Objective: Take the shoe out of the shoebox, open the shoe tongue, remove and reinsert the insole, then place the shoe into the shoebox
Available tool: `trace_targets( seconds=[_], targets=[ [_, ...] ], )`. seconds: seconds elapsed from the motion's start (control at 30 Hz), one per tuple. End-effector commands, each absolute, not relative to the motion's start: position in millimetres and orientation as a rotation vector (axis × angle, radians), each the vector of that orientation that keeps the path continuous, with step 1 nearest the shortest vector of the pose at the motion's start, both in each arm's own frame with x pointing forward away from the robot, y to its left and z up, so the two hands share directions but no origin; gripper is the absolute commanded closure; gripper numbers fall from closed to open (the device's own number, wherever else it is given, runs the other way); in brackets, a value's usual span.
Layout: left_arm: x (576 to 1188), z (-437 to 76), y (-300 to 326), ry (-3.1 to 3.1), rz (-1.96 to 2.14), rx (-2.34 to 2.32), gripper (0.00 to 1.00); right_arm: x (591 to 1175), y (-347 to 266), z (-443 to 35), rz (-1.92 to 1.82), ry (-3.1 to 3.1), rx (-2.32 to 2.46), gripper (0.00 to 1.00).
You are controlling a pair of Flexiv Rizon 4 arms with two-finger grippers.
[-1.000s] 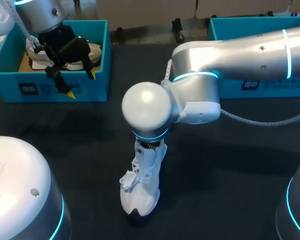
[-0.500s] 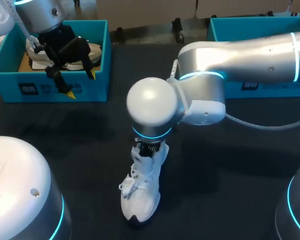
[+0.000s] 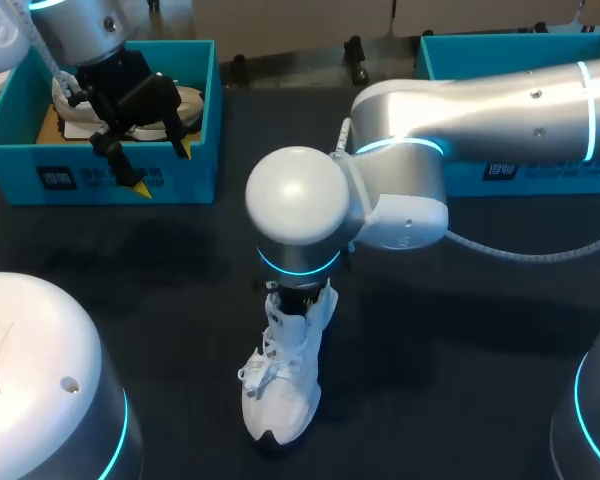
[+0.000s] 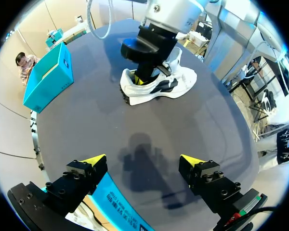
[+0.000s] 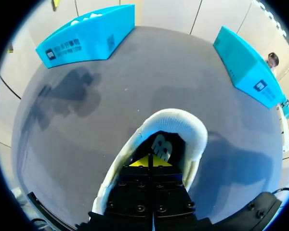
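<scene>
**Right gripper seated in shoe opening; slight drift since the earlier frames**

Change noted: over the last second the right arm (image 3: 480,100) has shifted slightly above the shoe (image 3: 280,390), its rounded wrist joint moving a little away from the left shoebox (image 3: 100,180) and then settling partway back. The shoe has moved with it, and its toe now lies a little further from the right gripper's arm than before. The left gripper (image 4: 143,161) and both boxes are unchanged.

Count:
- Grippers: two.
- Shoeboxes: two, both blue and open-topped.
- Shoes: two, both white.

Right gripper (image 5: 149,162): the fingers are together with the yellow tips meeting. They sit inside the shoe's collar, directly over the insole (image 5: 160,144). Whether the tips pinch anything cannot be told.

Shoe: it rests on the dark worktop (image 3: 460,330), out of either box, directly under the right gripper. Its laces are loose ahead of the gripper, toward the toe.

Left gripper: the fingers are wide apart with nothing between them. It hangs over the front wall of the left shoebox. The second shoe (image 3: 70,120) lies inside that box, just behind and below the gripper.

Right shoebox (image 3: 550,175): it stands well apart from both grippers, on the far side of the right arm.
</scene>
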State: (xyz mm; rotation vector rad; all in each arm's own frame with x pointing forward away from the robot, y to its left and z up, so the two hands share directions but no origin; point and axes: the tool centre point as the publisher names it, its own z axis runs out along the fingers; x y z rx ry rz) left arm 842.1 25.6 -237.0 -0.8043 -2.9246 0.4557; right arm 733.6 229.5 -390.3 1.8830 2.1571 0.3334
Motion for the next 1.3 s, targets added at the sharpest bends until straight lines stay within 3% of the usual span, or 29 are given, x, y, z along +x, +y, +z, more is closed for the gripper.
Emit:
trace_targets(
  seconds=[0.03, 0.6, 1.3],
  targets=[
    [841.6, -236.8, 25.9, -2.925, 0.453, -0.805, 0.00, 730.4, 230.6, -412.0, 0.410, 1.925, 2.194, 1.00],
    [841.6, -236.8, 25.9, -2.925, 0.453, -0.805, 0.00, 689.3, 255.3, -415.4, 0.335, 1.957, 2.348, 1.00],
    [841.6, -236.8, 25.9, -2.925, 0.453, -0.805, 0.00, 712.8, 239.0, -354.6, 0.190, 1.771, 2.479, 1.00]
  ],
)
